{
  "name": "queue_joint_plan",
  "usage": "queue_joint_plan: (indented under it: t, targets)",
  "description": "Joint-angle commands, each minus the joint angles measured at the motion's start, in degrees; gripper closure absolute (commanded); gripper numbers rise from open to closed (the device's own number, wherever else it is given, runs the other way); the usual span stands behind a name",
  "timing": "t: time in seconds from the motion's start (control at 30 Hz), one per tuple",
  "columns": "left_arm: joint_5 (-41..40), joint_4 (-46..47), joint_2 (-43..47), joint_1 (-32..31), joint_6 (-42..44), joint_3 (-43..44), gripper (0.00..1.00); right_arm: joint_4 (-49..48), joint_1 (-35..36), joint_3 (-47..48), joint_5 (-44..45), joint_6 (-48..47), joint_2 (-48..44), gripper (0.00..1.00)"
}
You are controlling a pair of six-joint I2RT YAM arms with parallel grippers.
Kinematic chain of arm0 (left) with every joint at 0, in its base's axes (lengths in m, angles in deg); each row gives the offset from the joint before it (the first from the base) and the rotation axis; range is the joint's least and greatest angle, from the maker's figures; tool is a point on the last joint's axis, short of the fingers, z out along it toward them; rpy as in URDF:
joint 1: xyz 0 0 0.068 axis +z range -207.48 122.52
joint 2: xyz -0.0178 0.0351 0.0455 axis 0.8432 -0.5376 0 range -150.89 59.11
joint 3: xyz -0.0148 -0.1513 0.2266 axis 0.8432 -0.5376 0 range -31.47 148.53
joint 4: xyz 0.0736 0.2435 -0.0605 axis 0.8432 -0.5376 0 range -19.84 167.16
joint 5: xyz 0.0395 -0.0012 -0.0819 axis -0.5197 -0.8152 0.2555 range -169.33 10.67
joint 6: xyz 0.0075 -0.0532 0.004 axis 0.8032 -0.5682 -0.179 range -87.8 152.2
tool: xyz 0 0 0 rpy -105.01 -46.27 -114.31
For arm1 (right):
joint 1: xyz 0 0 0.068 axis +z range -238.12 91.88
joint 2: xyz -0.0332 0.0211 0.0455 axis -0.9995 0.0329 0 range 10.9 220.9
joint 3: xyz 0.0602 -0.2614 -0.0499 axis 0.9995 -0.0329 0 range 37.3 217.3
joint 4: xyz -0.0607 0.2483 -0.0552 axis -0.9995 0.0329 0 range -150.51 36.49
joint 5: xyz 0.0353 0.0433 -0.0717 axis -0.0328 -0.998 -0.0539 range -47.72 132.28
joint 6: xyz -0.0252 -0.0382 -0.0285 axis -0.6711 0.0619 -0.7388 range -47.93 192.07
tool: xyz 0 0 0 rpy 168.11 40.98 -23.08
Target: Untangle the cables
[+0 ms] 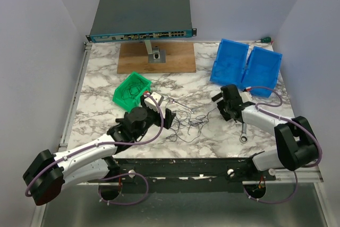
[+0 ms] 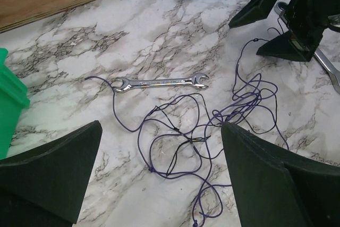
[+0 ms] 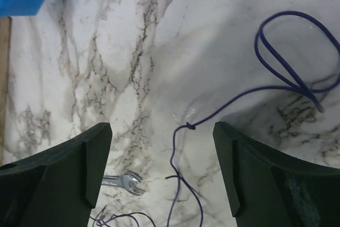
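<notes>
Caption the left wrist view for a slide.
Left gripper, jaws open, hovers over tangled blue and dark cables beside an open-end wrench on the marble table; right gripper opposite.

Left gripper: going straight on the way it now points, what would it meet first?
Probably the blue bins at the back, passing above the cables and the wrench; depth is unclear.

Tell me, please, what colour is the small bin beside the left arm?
The small bin is bright green; the top external view shows it best.
</notes>
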Motion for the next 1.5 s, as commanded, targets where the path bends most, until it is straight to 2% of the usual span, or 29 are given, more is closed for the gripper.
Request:
queue_joint_plan:
  t: [0.0,0.07,0.1,0.17,0.23,0.27,0.43,0.67,0.83,1.0,1.1,1.23,1.33,1.47]
  targets:
    - [-2.09,0.72,1.44,-0.15,0.5,-0.85,0.01,-7.56,-1.92,-5.23,-3.61,4.9,4.64,0.17]
    - [-2.07,0.72,1.57,-0.11,0.5,-0.85,0.01,-9.38,-2.41,-5.47,-4.51,4.15,6.08,0.36]
    - [-1.92,0.77,1.51,-0.14,0.5,-0.93,0.01,-10.39,-2.6,-5.52,-4.73,3.71,6.59,0.54]
    - [-1.53,0.97,1.31,-0.1,0.5,-0.93,0.02,-14.78,-2.62,-6.27,-5.74,1.43,6.21,0.8]
    - [-0.94,1.07,0.7,-0.1,0.68,-0.69,0.01,-17.61,-2.62,-6.88,-6.9,-0.93,4.31,0.97]
    - [-0.63,0.98,0.45,-0.1,0.68,-0.52,0.01,-18.02,-2.62,-6.74,-7.22,-2.3,2.96,0.99]
    - [0.68,1.33,0.05,-0.1,1.1,-0.32,0.01,-15.41,-2.63,-4.84,-10.8,-8.83,-5.48,0.99]
    - [5.16,3.5,1.08,-0.1,2.59,-0.75,0.01,-13.43,-2.6,-1.74,-22.98,-15.23,-20.32,0.99]
    - [10.19,2.92,1.85,-0.18,1.11,2.59,0.01,-13.1,-2.62,3.93,-30.98,-17.87,-27.76,0.99]
    - [12.18,6.17,0.21,-0.61,0.33,7.6,0.01,-7.49,-2.62,15.47,-37.64,-20.14,-28.17,0.99]
    - [14.19,5.77,-2.95,-1.01,0.58,13.78,0.01,-3.23,-2.57,22.18,-39.29,-20.92,-27.25,0.99]
    - [17.02,7.0,-9.25,-1.68,0.9,20.85,0.01,-2.35,-2.56,27.3,-40.95,-19.7,-26.96,0.99]
    - [18.91,6.67,-13.97,-2.03,0.03,25.1,0.01,-1.98,-2.61,30.36,-40.91,-18.99,-26.31,0.99]
    - [15.63,8.1,-14.32,-1.97,-2.01,22.97,0.01,2.63,-2.57,35.35,-34.6,-22.12,-25.15,0.99]
